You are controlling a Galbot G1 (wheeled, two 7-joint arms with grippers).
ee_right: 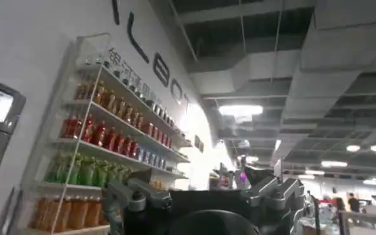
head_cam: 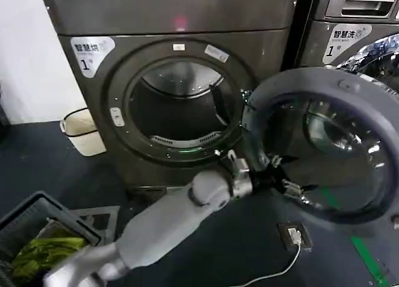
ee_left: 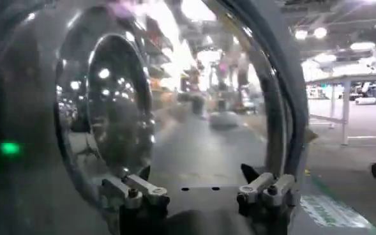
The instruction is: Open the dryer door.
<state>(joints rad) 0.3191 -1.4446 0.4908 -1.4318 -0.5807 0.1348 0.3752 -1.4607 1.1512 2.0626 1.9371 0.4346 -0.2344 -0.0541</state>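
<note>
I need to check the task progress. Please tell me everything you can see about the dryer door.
The dryer door is round, with a grey ring frame around a dark, reflective glass bowl. It is swung wide open to the right of the drum opening, hinged at its left edge. The left gripper, fingers open, is at the door's inner face.

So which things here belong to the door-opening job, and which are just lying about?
Job:
- dryer, drum open
- dryer door, swung wide open
- left claw at the door's inner face, fingers apart

Lying about:
- cream bin beside the dryer
- dark basket with green cloth
- white cable on the floor
- second machine
</note>
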